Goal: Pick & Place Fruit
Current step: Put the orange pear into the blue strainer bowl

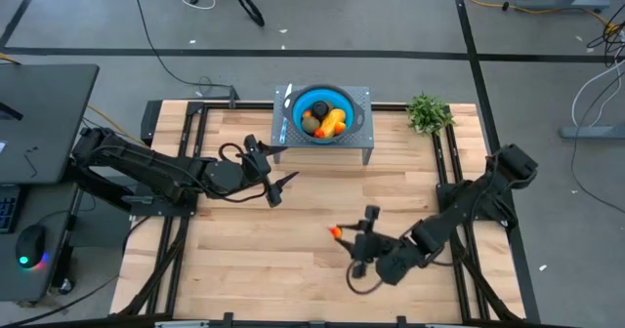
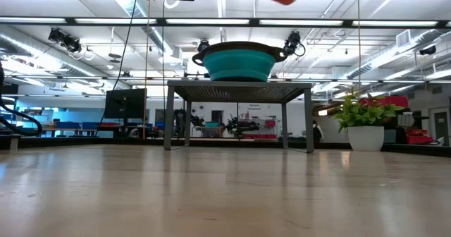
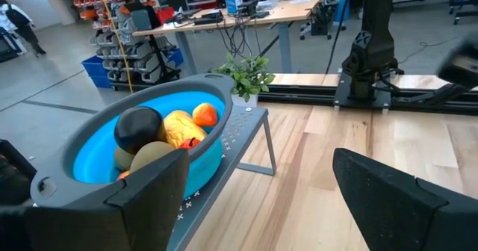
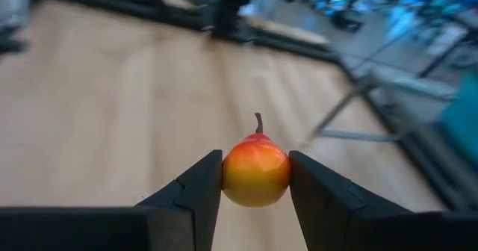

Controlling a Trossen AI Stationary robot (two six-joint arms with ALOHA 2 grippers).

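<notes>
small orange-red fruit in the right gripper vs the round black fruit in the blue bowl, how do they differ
The small orange-red fruit is clamped in the right gripper above the wooden table; the round black fruit lies in the blue bowl. The orange-red fruit shows a stem; the black fruit shows none. Both are rounded.

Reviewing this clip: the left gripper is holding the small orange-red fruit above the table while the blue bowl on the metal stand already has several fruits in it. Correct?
Not quite: the right gripper, not the left, holds the small orange-red fruit; the right wrist view shows its fingers clamped on it, and the high view confirms the arm. The left gripper is open and empty near the metal stand. The blue bowl does already hold several fruits.
</notes>
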